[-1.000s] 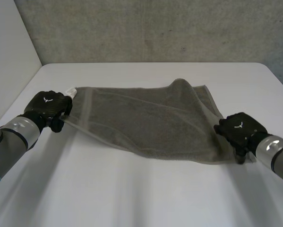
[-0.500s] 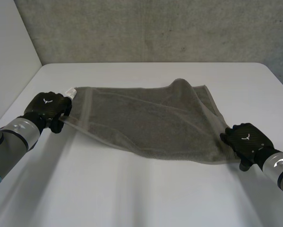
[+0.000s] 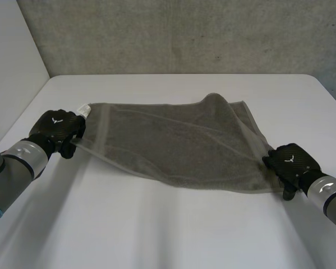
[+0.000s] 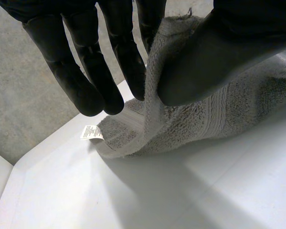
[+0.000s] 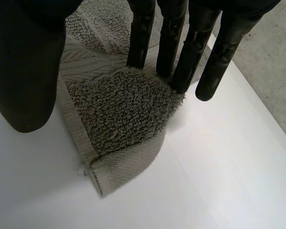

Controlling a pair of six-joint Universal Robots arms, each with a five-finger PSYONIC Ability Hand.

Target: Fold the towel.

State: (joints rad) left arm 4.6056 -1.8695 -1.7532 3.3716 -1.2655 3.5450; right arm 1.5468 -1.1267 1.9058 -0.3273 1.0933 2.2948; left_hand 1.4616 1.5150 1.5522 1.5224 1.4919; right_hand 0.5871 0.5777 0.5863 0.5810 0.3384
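Note:
A grey-brown towel (image 3: 173, 140) lies spread across the white table (image 3: 173, 230), with its far right corner bunched up. My left hand (image 3: 58, 126) is at the towel's near left corner. In the left wrist view the thumb (image 4: 219, 47) and fingers (image 4: 128, 62) pinch the towel's edge (image 4: 154, 105) and hold it off the table. My right hand (image 3: 291, 159) is at the near right corner. There the straight fingers (image 5: 185, 47) reach past the turned-up towel corner (image 5: 123, 114), and the thumb (image 5: 23, 71) stands apart beside it.
A small white label (image 3: 84, 109) sticks out of the towel's far left corner, just beyond my left hand, and shows as the label (image 4: 90, 132) in the left wrist view. A grey wall (image 3: 184, 33) stands behind the table's far edge.
My right hand has slid outward and nearer along the towel's right edge to its near right corner, and its fingers have drawn in a little. The left hand has stayed put.

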